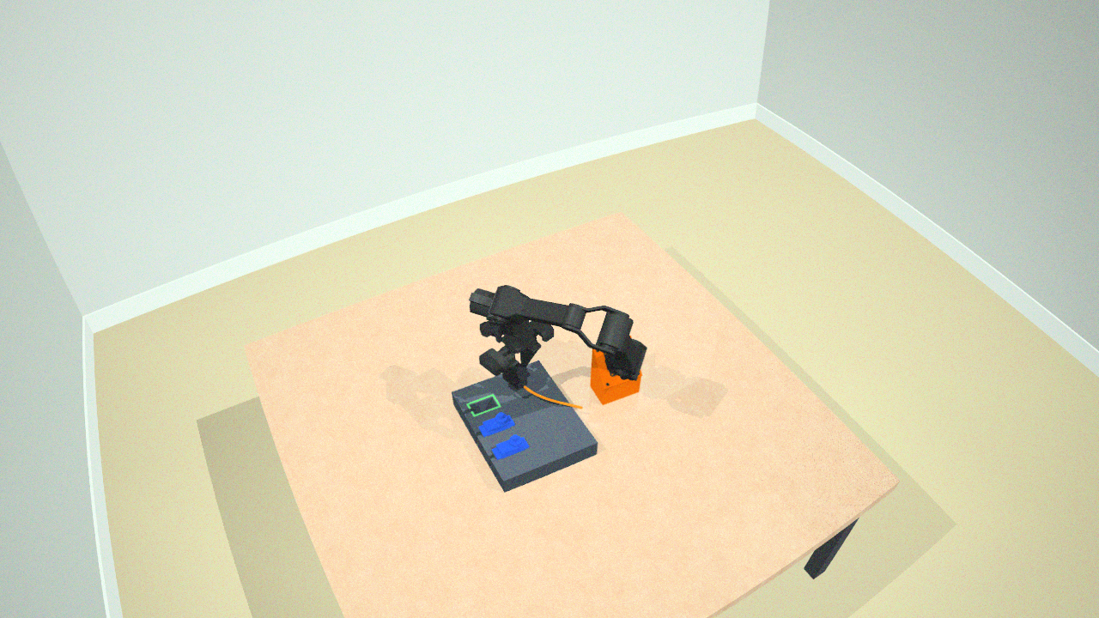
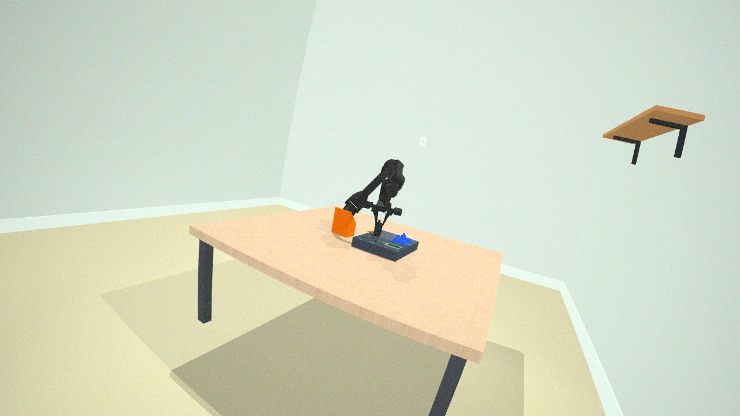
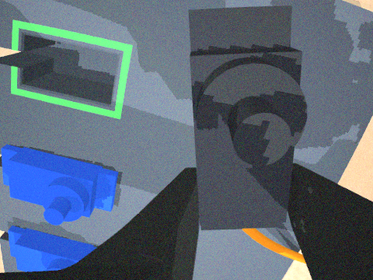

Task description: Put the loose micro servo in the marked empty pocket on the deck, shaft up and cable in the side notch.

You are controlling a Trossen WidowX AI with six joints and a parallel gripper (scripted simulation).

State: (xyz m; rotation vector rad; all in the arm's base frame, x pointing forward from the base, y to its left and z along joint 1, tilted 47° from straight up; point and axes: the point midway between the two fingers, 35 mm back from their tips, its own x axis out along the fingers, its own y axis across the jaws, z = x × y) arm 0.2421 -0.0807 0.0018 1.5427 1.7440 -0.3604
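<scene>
Pale walls, tan floor, peach surface (image 1: pixel 691 461) with a grey deck (image 1: pixel 537 445) on it.

Jaws clamped on the loose micro servo (image 3: pixel 244 135), a dark grey block held from both sides. Gripper (image 3: pixel 244 223) low over the deck, servo off the deck and not in any hole. Round shaft end facing the wrist view, so pointing up. Orange cable (image 3: pixel 272 246) curling out under the servo.

Off to one side, the green-marked pocket (image 3: pixel 70 70), still bare inside. Next to it, two blue servos (image 3: pixel 57 189) already sitting in their holes. Further out, the orange base block (image 1: pixel 615 382) beside the deck.

Step in hand, probably: carrying the servo across to the pocket. Next: slide over the green frame, turn so the cable meets the side notch, then go straight down.
</scene>
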